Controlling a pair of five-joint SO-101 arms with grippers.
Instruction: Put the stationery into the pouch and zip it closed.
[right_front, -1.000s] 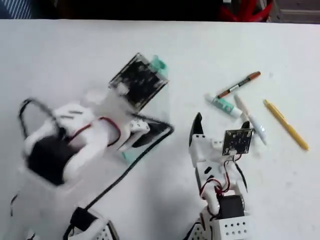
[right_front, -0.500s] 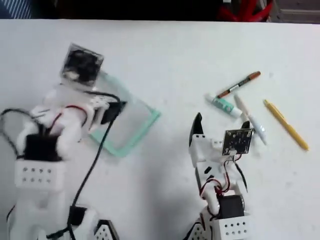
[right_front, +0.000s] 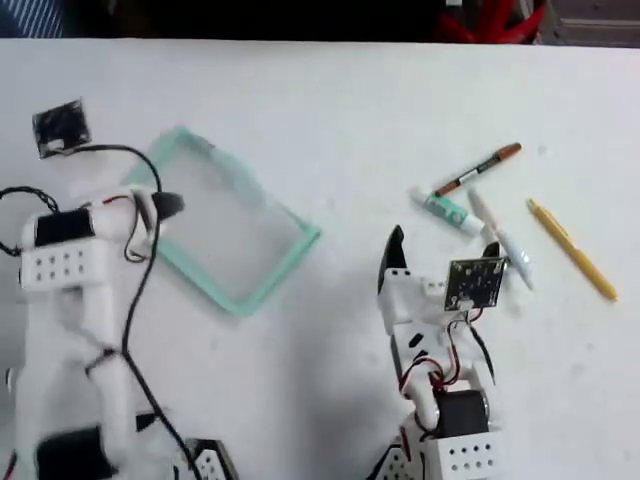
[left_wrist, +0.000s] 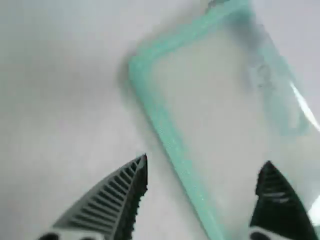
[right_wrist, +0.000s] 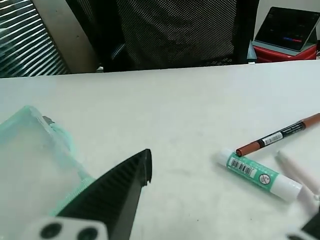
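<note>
Your left arm has swung back off the pouch, leaving it flat and uncovered on the table, and nothing looks to be inside it yet. The left gripper hangs wide open and empty, its jaws straddling the pouch's teal edge. The right gripper, also spread and empty, sits just short of the glue stick and brown marker.

The high view looks down over the table from above. The left wrist view faces down, close over the pouch; the right wrist view sits low, looking across the table, sharing the pouch and glue stick with the high view.
</note>
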